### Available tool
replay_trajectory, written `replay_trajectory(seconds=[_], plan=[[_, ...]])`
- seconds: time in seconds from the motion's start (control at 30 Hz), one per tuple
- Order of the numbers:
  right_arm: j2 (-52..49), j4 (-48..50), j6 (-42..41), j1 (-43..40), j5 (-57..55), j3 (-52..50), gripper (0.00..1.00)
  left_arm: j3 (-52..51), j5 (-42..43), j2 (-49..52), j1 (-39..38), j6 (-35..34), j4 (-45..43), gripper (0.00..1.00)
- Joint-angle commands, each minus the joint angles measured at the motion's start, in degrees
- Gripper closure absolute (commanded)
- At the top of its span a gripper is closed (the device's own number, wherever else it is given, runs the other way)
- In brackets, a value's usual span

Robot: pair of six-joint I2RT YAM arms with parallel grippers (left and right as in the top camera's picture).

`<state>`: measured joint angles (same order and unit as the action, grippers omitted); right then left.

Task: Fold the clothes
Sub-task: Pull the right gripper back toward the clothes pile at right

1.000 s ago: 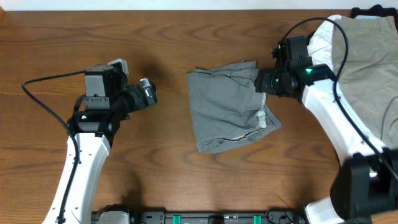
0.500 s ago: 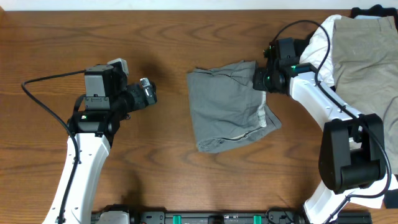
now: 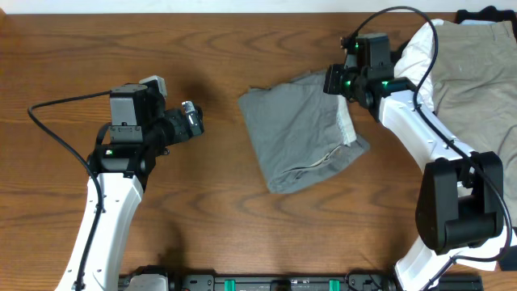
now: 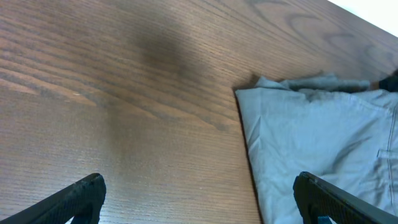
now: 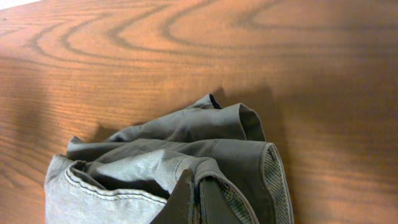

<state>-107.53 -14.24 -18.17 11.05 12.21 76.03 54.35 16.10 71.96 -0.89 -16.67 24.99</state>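
Observation:
Folded grey shorts [image 3: 303,137] lie in the middle of the wooden table [image 3: 202,210], turned slightly askew. My right gripper [image 3: 333,81] is at their far right corner, shut on a bunched fold of the grey fabric. In the right wrist view that corner [image 5: 186,137] is raised off the wood, with cloth pinched between the closed fingertips [image 5: 198,186]. My left gripper [image 3: 192,121] hovers to the left of the shorts, apart from them. Its wrist view shows the two fingers [image 4: 84,193] wide open over bare wood, the shorts' left edge [image 4: 317,137] ahead to the right.
A pile of other clothes sits at the table's far right: a beige garment [image 3: 477,73] over a white one [image 3: 416,52]. The right arm's cable loops above this pile.
My right gripper has shut on the shorts' far right corner and pulled it towards the back. The shorts have turned and shifted. The left arm has not moved.

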Motion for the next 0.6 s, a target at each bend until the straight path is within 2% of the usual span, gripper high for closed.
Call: replay_trajectory(seconds=[0.0, 0.13, 0.17, 0.2, 0.23, 0.27, 0.3, 0.57], plan=[[0.07, 1.64, 3.78, -0.59, 0.04, 1.2, 0.99, 0.15, -0.81, 0.39, 0.24, 0.59, -0.37, 0.02], [-3.43, 3.1, 5.22, -0.59, -1.62, 1.2, 0.97, 0.15, -0.81, 0.39, 0.22, 0.59, -0.37, 0.02], [-4.57, 3.32, 5.44, -0.61, -2.4, 1.2, 0.73, 0.15, -0.81, 0.39, 0.22, 0.57, -0.37, 0.02], [-5.53, 3.69, 5.7, -0.66, -2.69, 1.2, 0.4, 0.15, -0.81, 0.39, 0.22, 0.59, -0.37, 0.02], [-6.16, 3.78, 6.32, -0.76, -2.8, 1.2, 0.17, 0.15, -0.81, 0.39, 0.24, 0.59, -0.37, 0.02], [-6.45, 3.74, 6.51, -0.94, -2.8, 1.2, 0.04, 0.15, -0.81, 0.39, 0.24, 0.59, -0.37, 0.02], [-6.43, 3.56, 6.49, -1.14, -2.75, 1.22, 0.01, 0.15, -0.81, 0.39, 0.22, 0.59, -0.37, 0.02], [4.37, -5.27, 6.47, -4.11, -1.25, 3.52, 0.01, 0.15, -0.74, 0.39, 0.22, 0.59, -0.35, 0.02]])
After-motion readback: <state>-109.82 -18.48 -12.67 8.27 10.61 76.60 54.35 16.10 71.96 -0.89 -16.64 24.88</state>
